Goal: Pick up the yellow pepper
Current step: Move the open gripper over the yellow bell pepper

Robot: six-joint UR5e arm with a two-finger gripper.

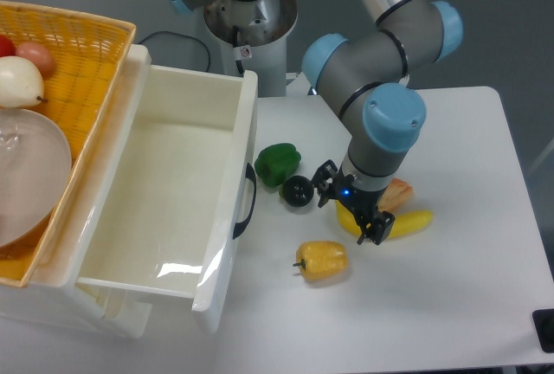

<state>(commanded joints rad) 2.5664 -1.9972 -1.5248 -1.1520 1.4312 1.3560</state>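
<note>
Hovering with fingers apart and holding nothing above the banana (407, 222), the gripper (348, 211) stands up and to the right of the yellow pepper (322, 259), which lies on the table (467, 305) with its long axis left-right, stem pointing left.

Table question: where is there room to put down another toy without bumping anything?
The table is bare on its right side, past the banana, and along the front edge below the yellow pepper. The open white drawer also looks empty. It is crowded in the middle, where the green pepper, black ball, banana and gripper bunch together.
</note>
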